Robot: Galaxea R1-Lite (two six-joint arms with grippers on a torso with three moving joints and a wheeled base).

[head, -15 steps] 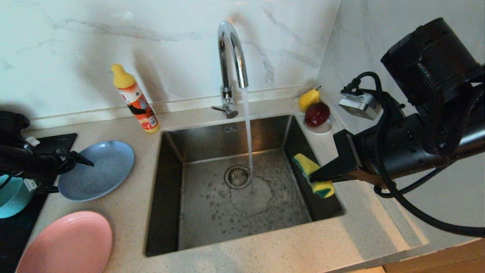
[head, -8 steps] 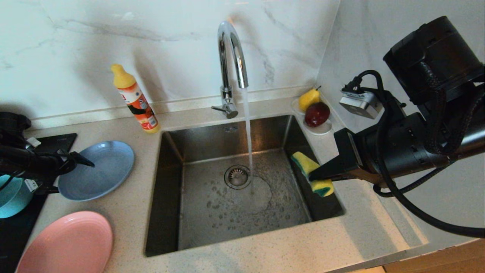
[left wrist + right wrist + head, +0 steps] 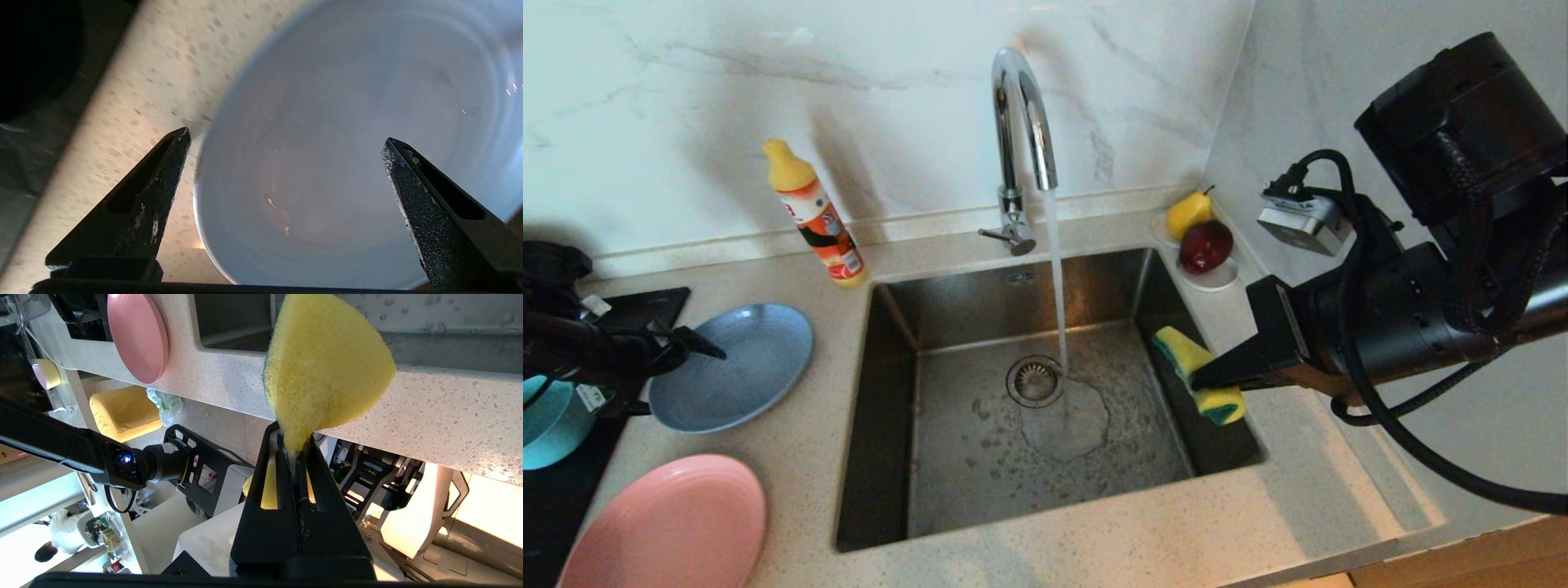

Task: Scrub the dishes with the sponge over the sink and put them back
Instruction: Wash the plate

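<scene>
The right gripper (image 3: 1205,377) has its jaws pressed tight together on the yellow sponge (image 3: 1199,376), pinching it so hard that the sponge is squashed thin in the middle and puffs out past the tips. It holds the sponge over the right side of the sink (image 3: 907,457), near the right wall. The sponge has a thin green edge.

The left gripper (image 3: 286,147) has its jaws spread wide. One finger is over the blue plate (image 3: 351,134) and the other is over the speckled counter (image 3: 163,69) just beside the plate's rim. It holds nothing. I cannot tell if the tips touch the plate.

The blue plate (image 3: 734,377) lies flat on the counter to the left of the sink. The pink plate (image 3: 670,527) lies nearer, at the front left. The teal bowl (image 3: 547,429) sits at the far left edge, partly hidden by the left arm.

Water runs from the tap (image 3: 1021,122) down onto the sink floor beside the drain (image 3: 1035,380). A soap bottle (image 3: 815,214) stands behind the sink on the left. A pear (image 3: 1188,212) and a red fruit (image 3: 1207,245) sit on a small white dish at the back right corner.
</scene>
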